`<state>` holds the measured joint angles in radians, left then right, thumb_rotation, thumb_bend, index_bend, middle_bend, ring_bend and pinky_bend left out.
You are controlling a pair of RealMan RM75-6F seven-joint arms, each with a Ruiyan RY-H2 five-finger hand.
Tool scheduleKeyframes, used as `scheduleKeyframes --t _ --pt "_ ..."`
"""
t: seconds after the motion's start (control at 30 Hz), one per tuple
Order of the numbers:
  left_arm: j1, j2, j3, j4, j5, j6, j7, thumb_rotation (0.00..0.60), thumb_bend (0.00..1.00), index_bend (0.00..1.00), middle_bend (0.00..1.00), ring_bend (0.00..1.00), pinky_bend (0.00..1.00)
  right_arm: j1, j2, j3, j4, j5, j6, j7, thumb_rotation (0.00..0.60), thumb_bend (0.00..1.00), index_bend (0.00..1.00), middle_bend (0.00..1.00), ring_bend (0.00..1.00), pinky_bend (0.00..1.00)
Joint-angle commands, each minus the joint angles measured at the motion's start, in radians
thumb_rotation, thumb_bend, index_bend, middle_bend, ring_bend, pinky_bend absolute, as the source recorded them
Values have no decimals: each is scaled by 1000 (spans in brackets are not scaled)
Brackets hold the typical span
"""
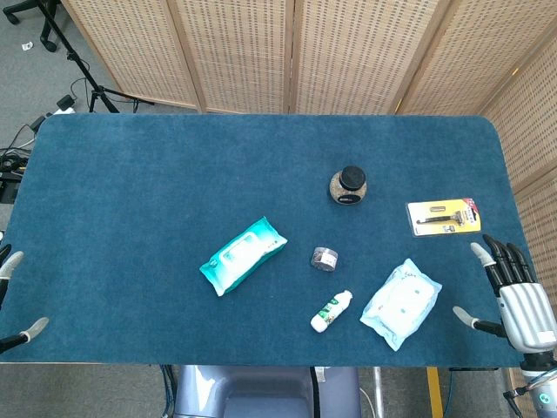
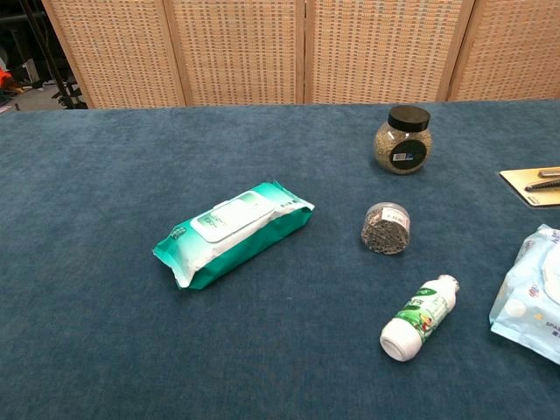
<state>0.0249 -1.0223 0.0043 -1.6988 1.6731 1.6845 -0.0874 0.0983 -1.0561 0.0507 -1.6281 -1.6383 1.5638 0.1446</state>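
right hand [image 1: 520, 296]: at the table's 4 o'clock edge, fingers spread apart and pointing toward 12, holding nothing, touching nothing visible
left hand [image 1: 17, 300]: only fingertips in view at the 8 o'clock edge of the head view, apart from each other, nothing between them; absent from the chest view
nearest thing: pale blue wipes pack [image 1: 401, 302], lying flat just at 9 o'clock of the right hand, near but apart
pale blue pack handling: likely soft, squashy and light; film probably slippery; best taken across the short width at the middle, thumb on 1 long side, fingers on the other; flap on top probably a poor hold
razor card [image 1: 445, 216]: flat on the cloth at 11 o'clock of the right hand; looks thin and stiff, hard to get under, edge likely the only hold
small bottle [image 2: 420, 317]: on its side at 9 o'clock of the pale blue pack, white base toward the near edge; likely light, rigid and prone to roll
round tin [image 2: 386, 227]: at 12 o'clock of the bottle, on its side, looks small and hard
jar [image 2: 402, 140]: upright with black lid, toward 12 o'clock of the tin, well apart
green wipes pack [image 2: 233, 232]: near table centre, far from both hands, lying flat and aslant
table [image 1: 157, 192]: blue cloth, looks slightly grippy
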Motion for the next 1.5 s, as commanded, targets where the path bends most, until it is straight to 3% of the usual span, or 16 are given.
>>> scheduleKeyframes --t 0.03,0.33,0.47,0.53,0.57,0.63,0.67,0.7,0.77,0.8,0.9,1.03,1.17,1.5 --pt "2 1 1 2 0 3 -6 600 22 0 0 0 0 0 0 0 -1 -1 0 -2 600 0 0 0 0 0" --pt "2 -6 -5 5 -13 1 1 600 22 0 0 0 0 21 14 8 -21 10 -33 -11 600 0 0 0 0 0" --pt "-6 -16 -12 -7 -27 -18 40 600 23 0 0 0 0 79 41 60 -55 25 -78 -81 600 0 0 16 0 0" --pt "-6 -19 -13 -11 -29 -19 51 600 22 0 0 0 0 106 49 84 -67 26 -93 -114 600 0 0 126 52 22" --pt "-6 -20 -14 -14 -31 -19 55 600 22 0 0 0 0 125 50 100 -71 21 -97 -132 600 0 0 240 145 101" --pt "-5 -21 -17 -17 -37 -18 58 600 22 0 0 0 0 159 42 129 -70 8 -102 -157 600 1 0 444 377 366" --pt "-5 -22 -19 -18 -40 -18 60 600 22 0 0 0 0 179 38 141 -66 0 -111 -172 600 45 0 547 503 545" --pt "-5 -21 -22 -20 -47 -17 57 600 22 0 0 0 0 216 39 153 -74 -8 -152 -197 600 105 0 608 575 646" --pt "-6 -18 -26 -22 -54 -19 52 600 23 0 0 0 0 255 47 157 -100 3 -220 -213 600 451 0 747 726 854" --pt "-8 -14 -31 -24 -64 -22 45 600 23 0 0 0 0 302 71 145 -153 34 -341 -187 600 627 0 793 772 918" --pt "-13 -5 -37 -26 -77 -34 28 600 23 0 0 0 0 385 138 142 -241 114 -542 -161 600 877 0 834 816 985" --pt "-18 5 -39 -26 -88 -45 9 600 23 0 0 0 0 461 134 139 -268 186 -674 -306 600 992 14 845 824 998" --pt "-19 12 -39 -26 -91 -50 -8 600 22 0 0 0 0 527 71 131 -293 312 -765 -475 600 1000 54 848 824 998" --pt "-19 28 -36 -22 -89 -54 -48 600 23 0 0 0 0 649 -86 55 -348 648 -732 -875 600 1000 84 848 824 998"
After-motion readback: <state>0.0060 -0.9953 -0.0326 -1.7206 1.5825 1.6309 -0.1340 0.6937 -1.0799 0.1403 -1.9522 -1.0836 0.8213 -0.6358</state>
